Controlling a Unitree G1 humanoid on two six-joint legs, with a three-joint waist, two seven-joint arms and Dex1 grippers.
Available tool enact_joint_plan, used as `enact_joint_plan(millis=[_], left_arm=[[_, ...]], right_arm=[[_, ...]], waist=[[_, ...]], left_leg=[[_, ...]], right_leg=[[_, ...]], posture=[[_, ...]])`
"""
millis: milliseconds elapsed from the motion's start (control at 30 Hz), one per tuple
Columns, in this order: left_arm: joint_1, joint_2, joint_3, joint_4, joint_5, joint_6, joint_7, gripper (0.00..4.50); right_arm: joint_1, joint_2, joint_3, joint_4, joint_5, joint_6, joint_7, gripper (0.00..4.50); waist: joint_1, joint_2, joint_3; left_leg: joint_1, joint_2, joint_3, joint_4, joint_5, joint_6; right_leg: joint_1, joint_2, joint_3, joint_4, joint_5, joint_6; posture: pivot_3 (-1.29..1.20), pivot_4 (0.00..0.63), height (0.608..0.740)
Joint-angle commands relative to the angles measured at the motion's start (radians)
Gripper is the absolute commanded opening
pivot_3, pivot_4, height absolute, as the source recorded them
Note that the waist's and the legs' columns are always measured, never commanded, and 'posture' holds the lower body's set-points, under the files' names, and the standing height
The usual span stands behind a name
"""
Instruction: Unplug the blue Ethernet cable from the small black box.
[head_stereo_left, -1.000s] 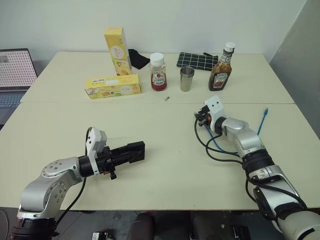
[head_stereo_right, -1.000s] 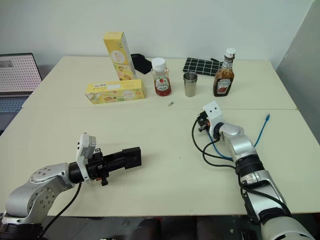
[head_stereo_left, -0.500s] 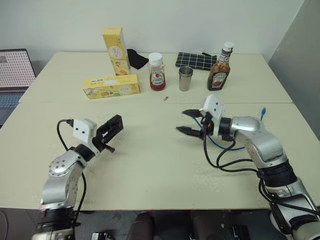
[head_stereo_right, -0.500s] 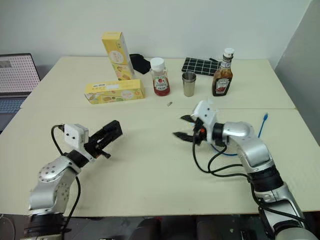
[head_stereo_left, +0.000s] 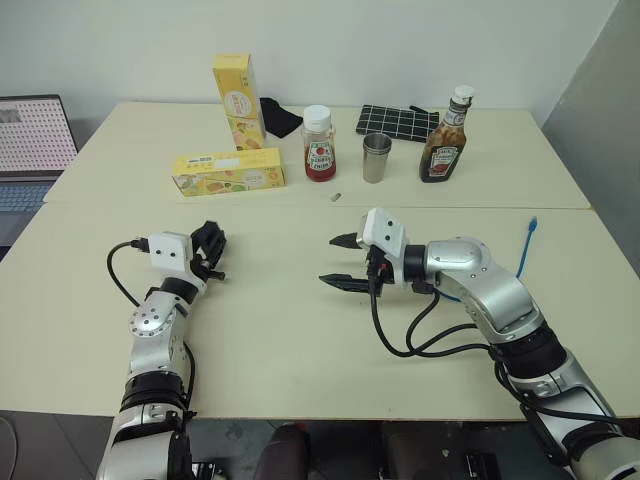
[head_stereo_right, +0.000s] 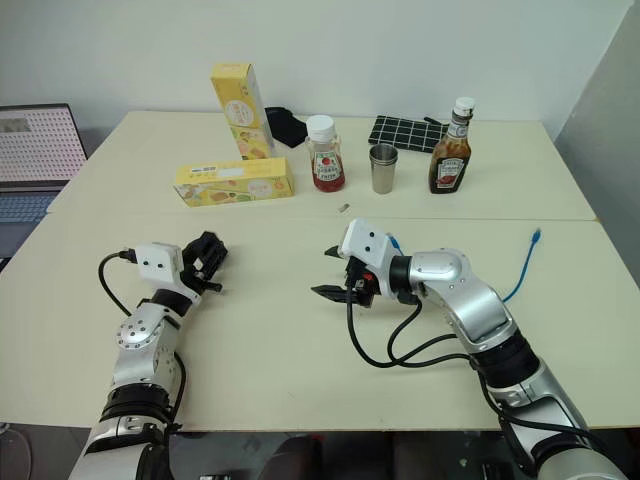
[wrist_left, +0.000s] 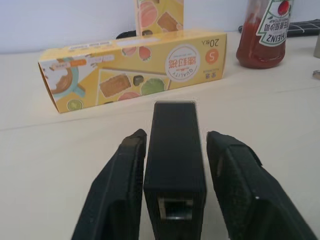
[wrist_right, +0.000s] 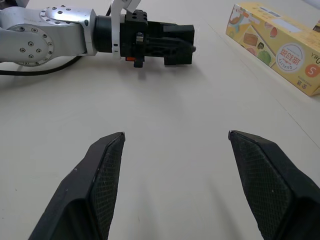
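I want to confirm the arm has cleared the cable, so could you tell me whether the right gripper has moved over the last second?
Yes. The right gripper has swung toward the robot's left, away from the blue Ethernet cable, with its jaws now open.

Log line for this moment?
blue Ethernet cable unplugged, on table | small black box between left pincer fingers | right pincer open, empty

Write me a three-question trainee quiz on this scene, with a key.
1. True or false: the blue Ethernet cable is plugged into the small black box.
2. The right gripper is: A) open and empty; B) shut on the cable; C) shut on a bottle.
3. Which gripper has the box between its fingers?
Key: 1 false, the box's port is empty and the cable lies on the table apart from it; 2 A; 3 the left gripper.
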Motion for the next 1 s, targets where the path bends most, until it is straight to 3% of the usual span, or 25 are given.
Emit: enact_joint_plan(millis=[33,233,433,633,1000], left_arm=[[0.035,-0.005,0.010,-0.026,-0.027,-0.015,-0.037,2.97],[0.205,0.005,0.015,-0.248,-0.046,0.089,-0.019,4.22],[0.407,0.060,0.029,-0.603,-0.081,0.318,0.007,4.22],[0.534,0.242,0.088,-0.870,-0.132,0.550,-0.072,4.22],[0.547,0.442,0.173,-0.939,-0.281,0.729,-0.297,4.22]], right_arm=[[0.002,0.001,-0.015,-0.048,0.001,-0.002,-0.003,3.51],[0.036,0.001,-0.016,-0.077,0.001,0.028,-0.025,3.51],[0.106,-0.010,-0.048,-0.120,0.004,0.078,-0.082,3.51],[0.140,-0.114,-0.214,-0.133,0.063,0.160,-0.081,3.51],[0.116,-0.300,-0.368,-0.095,0.189,0.243,0.027,3.51]], waist=[[0.000,0.000,0.000],[-0.008,0.000,0.000],[-0.008,0.000,0.000],[0.003,0.000,0.000],[-0.002,0.001,0.000]], left_leg=[[0.000,0.000,0.000,0.000,0.000,0.000],[0.001,0.002,-0.001,0.000,0.000,0.000],[0.001,0.003,-0.005,-0.001,0.000,0.000],[0.001,0.002,-0.005,-0.001,0.000,0.000],[0.003,0.002,-0.001,-0.002,0.000,0.000]], right_leg=[[0.000,0.000,0.000,0.000,0.000,0.000],[0.000,-0.001,0.001,0.000,0.000,0.000],[0.000,-0.002,0.002,0.000,0.000,0.000],[0.002,0.000,0.000,0.001,0.000,0.000],[0.003,0.001,0.001,0.000,0.000,0.000]], posture=[[0.00,0.150,0.740],[0.00,0.150,0.740],[0.00,0.150,0.740],[0.00,0.150,0.740],[0.00,0.150,0.740]])
